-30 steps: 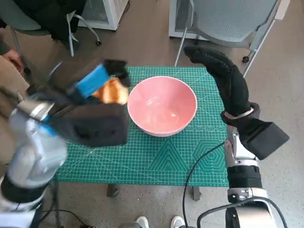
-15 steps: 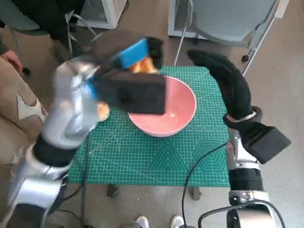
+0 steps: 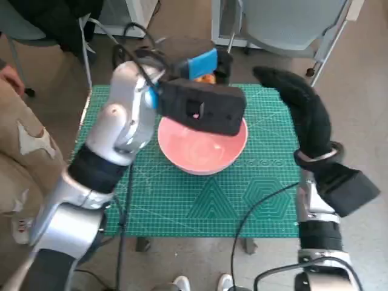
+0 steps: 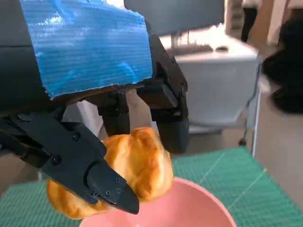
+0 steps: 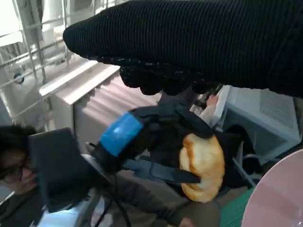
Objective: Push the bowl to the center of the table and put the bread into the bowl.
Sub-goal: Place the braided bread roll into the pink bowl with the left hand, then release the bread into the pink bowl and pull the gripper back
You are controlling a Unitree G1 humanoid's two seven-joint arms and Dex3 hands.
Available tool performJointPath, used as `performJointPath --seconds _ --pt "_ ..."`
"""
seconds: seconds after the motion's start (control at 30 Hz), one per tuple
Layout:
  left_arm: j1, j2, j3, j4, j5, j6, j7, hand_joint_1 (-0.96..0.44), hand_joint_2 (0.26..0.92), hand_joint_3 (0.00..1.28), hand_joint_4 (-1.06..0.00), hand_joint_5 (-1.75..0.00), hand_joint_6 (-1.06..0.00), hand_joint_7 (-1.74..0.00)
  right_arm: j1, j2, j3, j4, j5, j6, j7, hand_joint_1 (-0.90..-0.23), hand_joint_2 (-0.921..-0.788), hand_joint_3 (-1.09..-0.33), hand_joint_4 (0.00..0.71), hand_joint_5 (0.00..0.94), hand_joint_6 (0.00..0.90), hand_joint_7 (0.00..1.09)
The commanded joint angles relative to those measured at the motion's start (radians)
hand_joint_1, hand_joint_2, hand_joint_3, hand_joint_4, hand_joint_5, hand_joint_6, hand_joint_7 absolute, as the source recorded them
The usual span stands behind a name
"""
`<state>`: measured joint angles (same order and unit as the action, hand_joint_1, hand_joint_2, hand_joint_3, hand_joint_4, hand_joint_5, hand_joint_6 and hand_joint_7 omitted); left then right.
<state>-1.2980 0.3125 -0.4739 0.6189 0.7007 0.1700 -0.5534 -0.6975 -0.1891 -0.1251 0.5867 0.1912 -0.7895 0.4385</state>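
Bread (image 4: pixel 118 172) is off the table, gripped in the left hand (image 3: pixel 203 63); black fingers (image 4: pixel 90 163) close on it from both sides, seen clearly in both wrist views. In the head view only a small orange patch of it shows under the blue tape, just past the far rim of the bowl. Left wrist view puts the bread directly above the pink rim, not inside it.

Bowl (image 3: pixel 203 145) is pink and upright, sitting on the green cutting mat (image 3: pixel 200 200), roughly mid-table left to right and in the far half. The black block on the left forearm covers its far rim. Open mat on the near side of the bowl and to its left and right; the near strip is the widest. A black cable (image 3: pixel 257 203) crosses the near-right mat area.

Right hand (image 3: pixel 300 106) in the knitted glove hangs over the far-right part of the mat, just right of the bowl; can't tell if it touches the rim. Fingers stretched out toward the far edge, close together, holding nothing.

Far mat edge lies right behind the left hand; chair legs (image 3: pixel 233 36) and a grey chair seat (image 3: pixel 291 24) stand on the floor beyond it. Person (image 3: pixel 12 121) at the left of the table, apart from the mat. Right wrist view shows another person (image 5: pixel 14 161) behind the left arm.
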Motion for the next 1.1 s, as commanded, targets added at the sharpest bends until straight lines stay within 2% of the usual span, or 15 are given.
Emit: performJointPath --seconds 0.03,0.17,0.2,0.23,0.27,0.3,0.33,0.37,0.4,0.47,0.5,0.57,0.6,0.77,1.1 --pt "-0.067 -0.031 -0.007 0.098 0.001 0.0 0.021 0.0 0.879 0.07 -0.75 -1.2 -0.74 -0.94 0.036 -0.009 -0.003 -0.013 -0.015 0.019 -0.025 -0.698 -0.921 -0.842 0.148 0.003 -0.001 0.45" --pt "-0.084 -0.052 -0.001 0.155 -0.008 0.009 0.027 0.0 0.87 0.07 -0.79 -1.19 -0.75 -0.91 0.042 -0.011 -0.001 -0.026 -0.023 0.026 -0.043 -0.698 -0.921 -0.841 0.149 0.003 -0.001 0.45" --pt "-0.086 -0.058 0.003 0.168 -0.015 0.015 0.018 0.0 0.876 0.07 -0.77 -1.19 -0.74 -0.95 0.044 -0.011 0.0 -0.031 -0.027 0.029 -0.049 -0.698 -0.921 -0.841 0.15 0.003 -0.001 0.45" --pt "-0.089 -0.063 0.005 0.178 -0.02 0.019 0.011 0.13 0.881 0.09 -0.74 -1.21 -0.63 -0.77 0.046 -0.011 0.0 -0.034 -0.03 0.031 -0.054 -0.699 -0.921 -0.841 0.15 0.003 -0.001 0.45" --pt "-0.091 -0.065 0.006 0.184 -0.023 0.022 0.007 0.22 0.879 0.11 -0.72 -1.22 -0.6 -0.59 0.048 -0.011 0.001 -0.039 -0.032 0.033 -0.057 -0.699 -0.921 -0.84 0.15 0.003 -0.001 0.45" --pt "-0.089 -0.065 0.005 0.181 -0.026 0.024 -0.004 0.25 0.878 0.12 -0.72 -1.22 -0.59 -0.52 0.049 -0.011 0.001 -0.041 -0.035 0.035 -0.061 -0.699 -0.921 -0.84 0.15 0.003 -0.001 0.45" --pt "-0.084 -0.059 0.006 0.17 -0.034 0.024 -0.028 0.29 0.894 0.13 -0.67 -1.26 -0.52 -0.38 0.05 -0.012 0.001 -0.045 -0.04 0.038 -0.067 -0.7 -0.921 -0.84 0.15 0.003 -0.001 0.45" --pt "-0.08 -0.055 0.006 0.162 -0.04 0.023 -0.046 0.07 0.842 0.1 -0.54 -0.99 -0.42 -0.25 0.051 -0.012 0.002 -0.047 -0.044 0.04 -0.072 -0.7 -0.921 -0.84 0.15 0.003 -0.001 0.45" --pt "-0.077 -0.049 0.008 0.151 -0.048 0.024 -0.069 -0.01 0.827 0.08 -0.51 -0.87 -0.39 -0.2 0.051 -0.012 0.002 -0.049 -0.048 0.042 -0.077 -0.701 -0.921 -0.84 0.15 0.003 -0.001 0.45" --pt "-0.074 -0.042 0.008 0.138 -0.056 0.028 -0.091 -0.26 0.791 0.04 -0.39 -0.39 -0.28 -0.08 0.054 -0.012 0.002 -0.055 -0.052 0.045 -0.082 -0.702 -0.921 -0.839 0.151 0.003 -0.001 0.45" --pt "-0.073 -0.039 0.007 0.134 -0.06 0.028 -0.104 -0.29 0.786 0.03 -0.37 -0.32 -0.26 -0.07 0.055 -0.012 0.003 -0.056 -0.053 0.046 -0.084 -0.703 -0.921 -0.839 0.151 0.003 -0.001 0.45" --pt "-0.07 -0.032 0.008 0.13 -0.068 0.029 -0.129 -0.41 0.774 0.01 -0.22 -0.13 -0.2 -0.03 0.055 -0.012 0.004 -0.059 -0.058 0.048 -0.09 -0.704 -0.921 -0.838 0.151 0.003 -0.001 0.45" --pt "-0.067 -0.029 0.01 0.125 -0.072 0.032 -0.14 -0.45 0.772 0.01 -0.17 -0.08 -0.18 -0.02 0.054 -0.012 0.005 -0.058 -0.06 0.049 -0.093 -0.704 -0.921 -0.838 0.151 0.003 -0.001 0.45" --pt "-0.046 -0.02 0.02 0.083 -0.086 0.06 -0.166 -0.5 0.765 0.0 -0.05 -0.01 -0.14 0.0 0.056 -0.012 0.01 -0.065 -0.064 0.055 -0.1 -0.704 -0.921 -0.839 0.151 0.003 -0.001 0.45" --pt "0.017 0.02 0.042 -0.032 -0.1 0.077 -0.151 -0.49 0.761 0.0 0.0 0.0 -0.12 0.0 0.047 -0.009 0.014 -0.049 -0.06 0.054 -0.096 -0.702 -0.921 -0.842 0.151 0.002 -0.001 0.45"
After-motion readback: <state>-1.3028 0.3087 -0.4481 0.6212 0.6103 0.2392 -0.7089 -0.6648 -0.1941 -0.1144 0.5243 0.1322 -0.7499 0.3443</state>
